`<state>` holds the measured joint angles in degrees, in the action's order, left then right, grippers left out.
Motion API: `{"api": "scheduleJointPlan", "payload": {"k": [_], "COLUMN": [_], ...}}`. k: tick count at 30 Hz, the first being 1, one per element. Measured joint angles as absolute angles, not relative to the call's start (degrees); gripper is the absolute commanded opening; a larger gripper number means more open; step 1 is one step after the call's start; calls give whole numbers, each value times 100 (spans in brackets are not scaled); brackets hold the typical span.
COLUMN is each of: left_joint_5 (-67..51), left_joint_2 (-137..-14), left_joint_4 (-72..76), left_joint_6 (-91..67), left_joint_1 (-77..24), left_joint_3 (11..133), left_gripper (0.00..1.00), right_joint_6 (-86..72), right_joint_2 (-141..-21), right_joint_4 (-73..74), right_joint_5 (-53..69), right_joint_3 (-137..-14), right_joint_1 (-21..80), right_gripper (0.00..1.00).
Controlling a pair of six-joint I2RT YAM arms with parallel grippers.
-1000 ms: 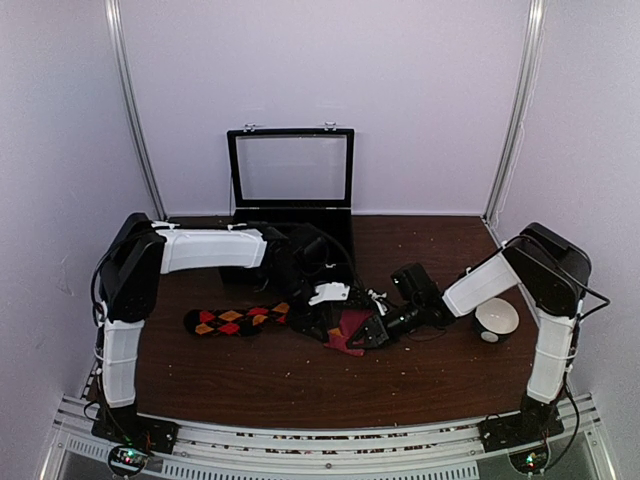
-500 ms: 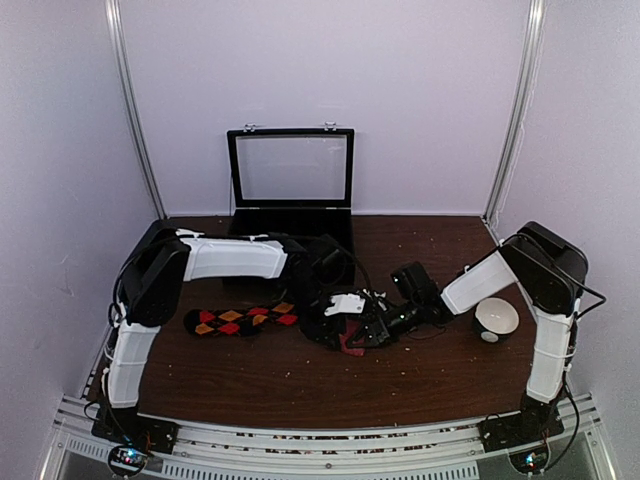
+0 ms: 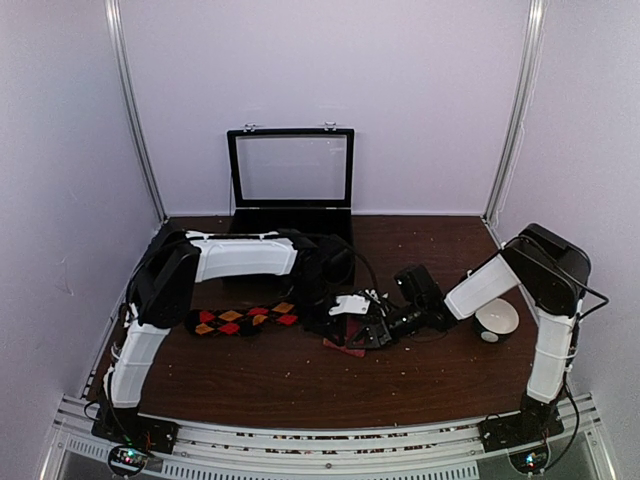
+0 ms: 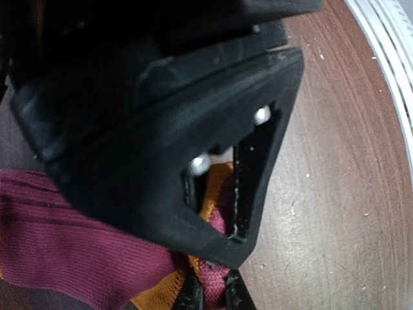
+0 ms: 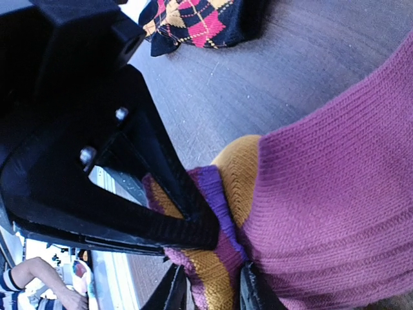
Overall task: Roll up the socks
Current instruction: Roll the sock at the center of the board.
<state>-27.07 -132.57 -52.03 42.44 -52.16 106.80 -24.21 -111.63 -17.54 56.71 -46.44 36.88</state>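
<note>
The pink sock (image 3: pixel 345 347) lies bunched at the table's middle, mostly hidden under both grippers. My left gripper (image 4: pixel 214 297) is shut on a fold of the pink sock (image 4: pixel 58 252) next to its orange band. From the other side, my right gripper (image 5: pixel 210 290) is shut on the striped orange-and-purple end of the pink sock (image 5: pixel 322 194). The two grippers are almost touching, left gripper (image 3: pixel 338 322) beside right gripper (image 3: pixel 370 334). The black argyle sock (image 3: pixel 240 320) lies flat to the left, untouched; the argyle sock (image 5: pixel 200 19) also shows in the right wrist view.
A black case (image 3: pixel 290 170) with its clear lid up stands at the back. A white bowl (image 3: pixel 496 320) sits at the right, beside the right arm. The brown table (image 3: pixel 300 385) ends in a metal rail at the near edge.
My left arm has swung in towards the middle, and its gripper has closed on the pink sock. Less of the pink sock shows from above. The right arm has barely moved.
</note>
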Motion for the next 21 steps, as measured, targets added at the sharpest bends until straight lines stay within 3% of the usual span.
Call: {"api": "scheduleJointPlan", "payload": {"k": [3, 9, 10, 11, 12, 21], "left_joint_5": [-2757, -2762, -2775, -2786, -2797, -3074], "left_joint_2": [-13327, -13463, -13498, -13520, -13550, -13898], "left_joint_4": [-5406, -5505, -5524, -5553, -5588, -6132], "left_joint_6": [4261, 4014, 3944, 3876, 3798, 3498], "left_joint_1": [-5236, -5221, -5210, -5196, -5181, -5028], "left_joint_3": [10833, 10914, 10945, 10986, 11043, 11585], "left_gripper": [0, 0, 0, 0, 0, 0], "right_joint_6": [-2434, -2458, -2491, -2519, -2556, -2370], "right_joint_2": [-11074, -10698, -10619, -10547, -10468, -9797], "right_joint_4": [-2034, -2858, -3026, -3177, -3312, -3575], "right_joint_5": [5577, 5249, 5183, 5131, 5089, 4515], "right_joint_3": [-4462, -3804, -3658, -3531, -3417, -2786], "right_joint_1": [3693, 3728, 3730, 3730, 3730, 3736], "right_gripper": [35, 51, 58, 93, 99, 100]}}
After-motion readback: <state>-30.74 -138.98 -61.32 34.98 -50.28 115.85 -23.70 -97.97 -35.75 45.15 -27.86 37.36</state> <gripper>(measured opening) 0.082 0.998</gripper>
